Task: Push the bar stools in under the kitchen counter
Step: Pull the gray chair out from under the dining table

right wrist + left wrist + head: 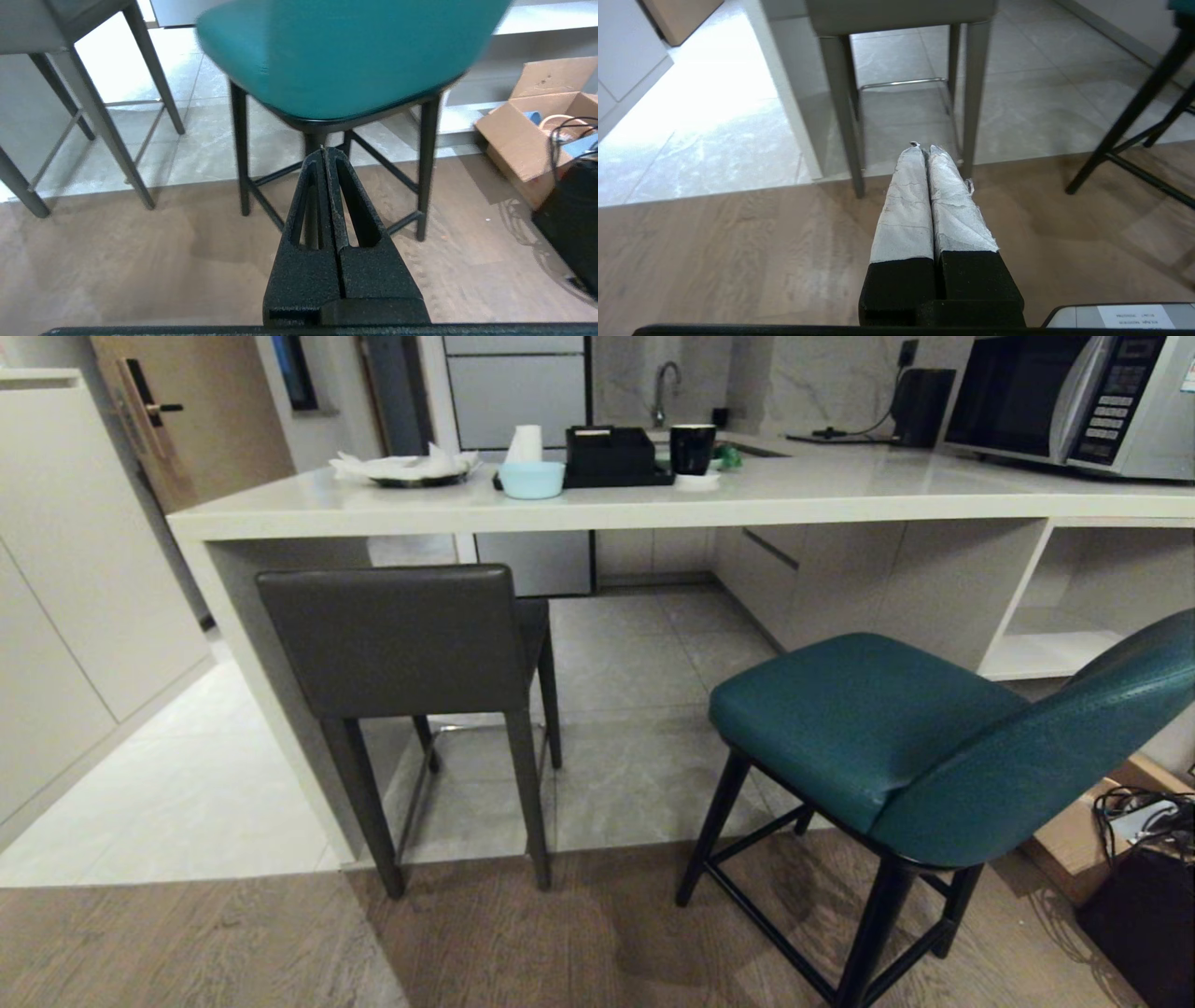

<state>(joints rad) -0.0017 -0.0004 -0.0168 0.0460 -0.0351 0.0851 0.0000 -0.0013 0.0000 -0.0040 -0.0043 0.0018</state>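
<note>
The kitchen counter (653, 504), a thick cream slab, runs across the head view. The boxy dark grey bar stool (392, 639) stands at its left end, its seat partly under the slab, its back facing me. The teal bar stool (896, 728) stands further out on the right, turned at an angle, its legs on the wood floor. Neither arm shows in the head view. My left gripper (924, 148) is shut and empty, low above the floor, short of the grey stool's legs (840, 116). My right gripper (324, 150) is shut and empty, just behind the teal stool (345, 51).
On the counter stand a plate with tissue (411, 469), a pale blue bowl (530, 478), a black box (611, 455), a black cup (692, 448) and a microwave (1074, 401). An open cardboard box (537, 121) and a black case with cables (1144, 896) lie right of the teal stool.
</note>
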